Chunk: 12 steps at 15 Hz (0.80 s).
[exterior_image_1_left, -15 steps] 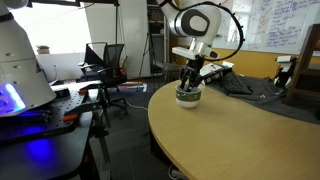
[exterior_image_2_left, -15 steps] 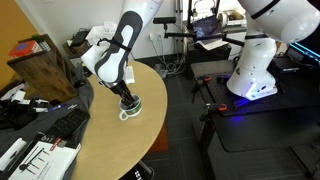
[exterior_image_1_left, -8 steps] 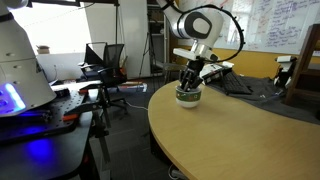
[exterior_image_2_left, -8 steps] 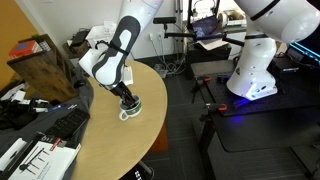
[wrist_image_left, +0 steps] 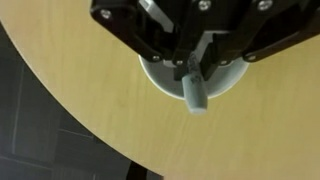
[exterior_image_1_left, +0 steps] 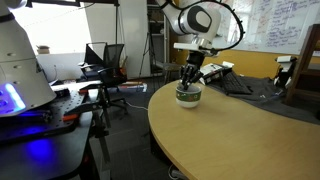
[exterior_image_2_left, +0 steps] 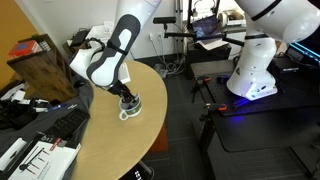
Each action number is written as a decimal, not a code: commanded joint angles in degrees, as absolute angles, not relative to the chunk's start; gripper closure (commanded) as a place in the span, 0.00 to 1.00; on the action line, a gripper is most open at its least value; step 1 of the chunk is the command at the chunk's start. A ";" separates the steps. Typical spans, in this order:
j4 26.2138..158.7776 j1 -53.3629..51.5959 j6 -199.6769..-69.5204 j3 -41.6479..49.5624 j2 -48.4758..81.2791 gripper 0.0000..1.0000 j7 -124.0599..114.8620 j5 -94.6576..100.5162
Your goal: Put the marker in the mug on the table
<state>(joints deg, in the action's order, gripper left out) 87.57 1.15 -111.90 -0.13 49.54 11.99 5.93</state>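
Observation:
The mug (exterior_image_1_left: 188,96) is a squat white cup with a dark band, standing near the edge of the tan table (exterior_image_1_left: 240,140). It also shows in another exterior view (exterior_image_2_left: 130,108) and as a white rim in the wrist view (wrist_image_left: 158,78). My gripper (exterior_image_1_left: 190,78) hangs at a tilt over the mug's opening, fingertips just above the rim, as in the exterior view (exterior_image_2_left: 125,97). In the wrist view the gripper (wrist_image_left: 193,66) is shut on the marker (wrist_image_left: 195,93), whose pale blue-grey end sticks out over the mug. The rest of the marker is hidden by the fingers.
The table's curved edge (wrist_image_left: 70,110) runs close beside the mug, with dark floor beyond. A dark cloth and keyboard (exterior_image_2_left: 55,120) lie on the table behind the arm. A black desk with a blue light (exterior_image_1_left: 30,120) and office chairs (exterior_image_1_left: 105,62) stand off the table.
The arm's wrist has risen slightly over the mug. The mug has not moved.

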 commanded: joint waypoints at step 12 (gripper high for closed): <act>110.12 19.50 -138.00 -5.20 33.92 0.94 52.02 6.50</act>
<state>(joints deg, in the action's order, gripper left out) 103.35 15.02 -131.63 -2.09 38.03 43.23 8.89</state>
